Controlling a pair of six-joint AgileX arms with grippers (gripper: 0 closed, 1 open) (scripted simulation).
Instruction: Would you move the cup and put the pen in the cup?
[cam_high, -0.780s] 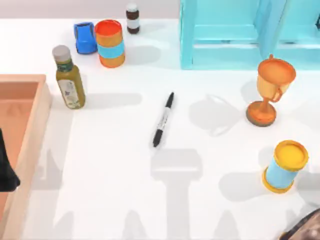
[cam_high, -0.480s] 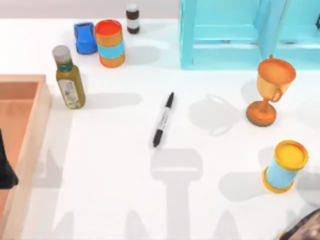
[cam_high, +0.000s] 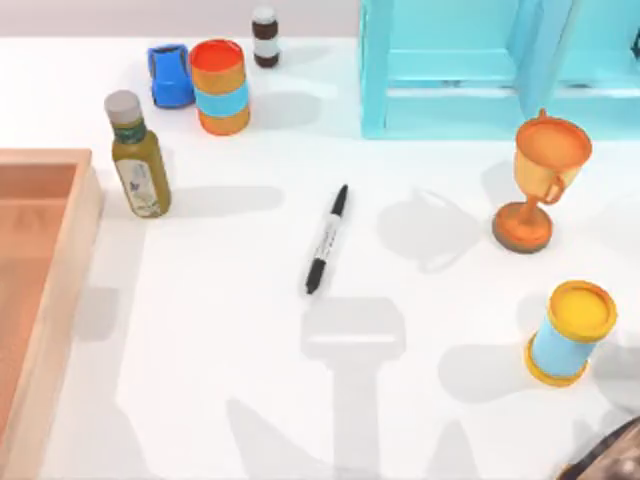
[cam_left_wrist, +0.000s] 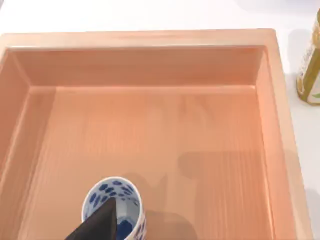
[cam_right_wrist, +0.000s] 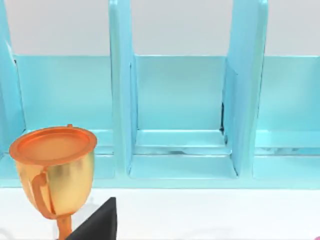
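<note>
The white cup with blue speckles stands upright inside the wooden tray, near one of its walls. A black part of my left gripper overlaps the cup's rim in the left wrist view. The black pen with a pale label band lies flat on the white table near the middle, slanted, its tip toward the front. The tray sits at the table's left edge. My right arm is parked at the front right corner, and its gripper faces the orange trophy.
An olive bottle stands right of the tray. At the back are an orange-and-blue can, a blue toy and a small brown bottle. A cyan shelf, the trophy and another can occupy the right.
The dark shape of my left arm at the left edge over the tray has gone from the top view, and the shadows on the table have shifted. The pen has not moved.
</note>
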